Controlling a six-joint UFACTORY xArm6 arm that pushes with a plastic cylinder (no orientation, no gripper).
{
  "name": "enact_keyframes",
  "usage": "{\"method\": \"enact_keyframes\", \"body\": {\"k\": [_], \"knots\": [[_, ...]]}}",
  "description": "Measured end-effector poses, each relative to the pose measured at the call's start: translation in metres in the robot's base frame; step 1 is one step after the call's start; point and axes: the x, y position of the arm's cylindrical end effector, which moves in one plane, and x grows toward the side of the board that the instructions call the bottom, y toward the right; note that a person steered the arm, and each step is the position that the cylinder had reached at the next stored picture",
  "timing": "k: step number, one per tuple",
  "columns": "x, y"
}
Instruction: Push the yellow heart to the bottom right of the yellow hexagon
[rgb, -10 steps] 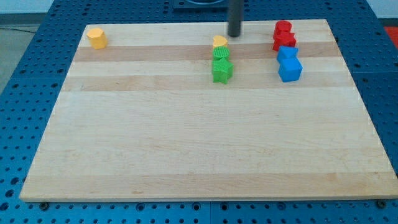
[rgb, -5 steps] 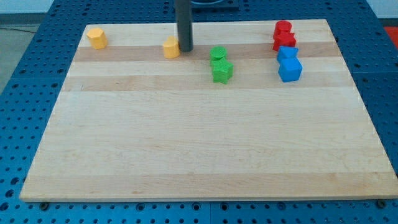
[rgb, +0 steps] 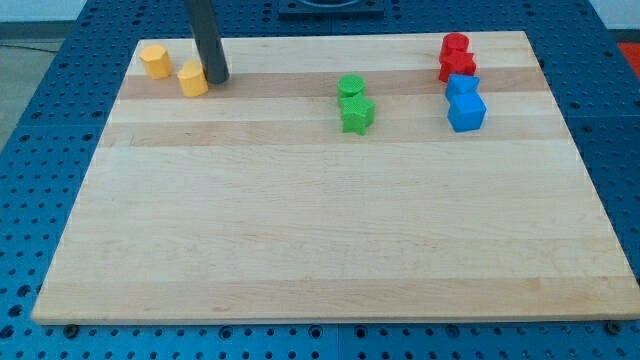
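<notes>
Tip: my tip (rgb: 217, 78) rests on the board, pressed against the yellow heart from its 3 o'clock side. I run a bare rod, so no jaws to set apart or together.
Yellow heart: yellow heart (rgb: 193, 78) lies just beside the yellow hexagon (rgb: 155, 60), at its 4 o'clock.
Green blocks: two green blocks (rgb: 354, 104), touching, well apart at my 3 o'clock.
Red blocks: red pair (rgb: 456, 57), far at 3 o'clock.
Blue blocks: blue pair (rgb: 465, 102), directly at 6 o'clock of the red pair.
</notes>
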Motion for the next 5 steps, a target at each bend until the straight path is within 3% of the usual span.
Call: {"method": "enact_keyframes", "body": {"k": [5], "knots": [[0.014, -0.029]]}}
